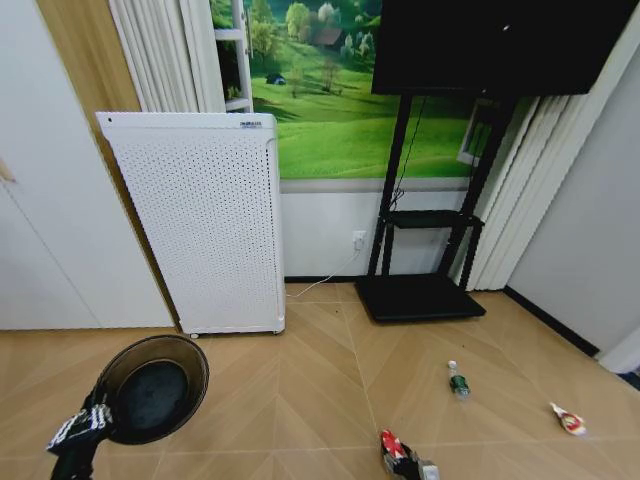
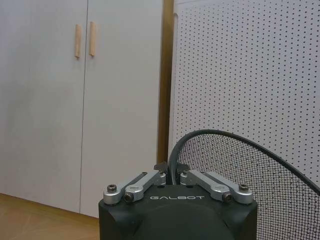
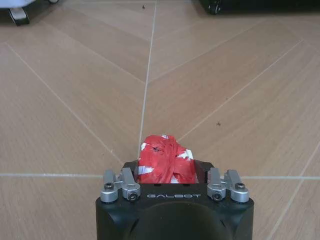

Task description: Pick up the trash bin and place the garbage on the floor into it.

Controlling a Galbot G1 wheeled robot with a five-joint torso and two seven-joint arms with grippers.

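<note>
The left claw [image 2: 172, 176] is clenched on the trash bin's [image 1: 152, 388] rim; the right claw [image 3: 166, 172] is closing around a red-and-white piece [image 3: 165, 159] above the floor [image 3: 75, 125].

The trash bin [image 1: 152, 388] is black wire mesh with a smooth rim. The floor [image 1: 300, 380] looks like smooth wood, a little shiny. The red-and-white garbage [image 3: 165, 160] looks crinkly. The bottle [image 1: 458, 380] is clear plastic. The white box [image 1: 205, 225] has many tiny holes.

left gripper [image 1: 92, 415] low at the left side, fingers closed on the rim of the trash bin [image 1: 152, 388], holding it tilted, right gripper [image 3: 167, 165] low near the floor, fingers closing around a red-and-white piece of garbage [image 3: 165, 160]
</note>
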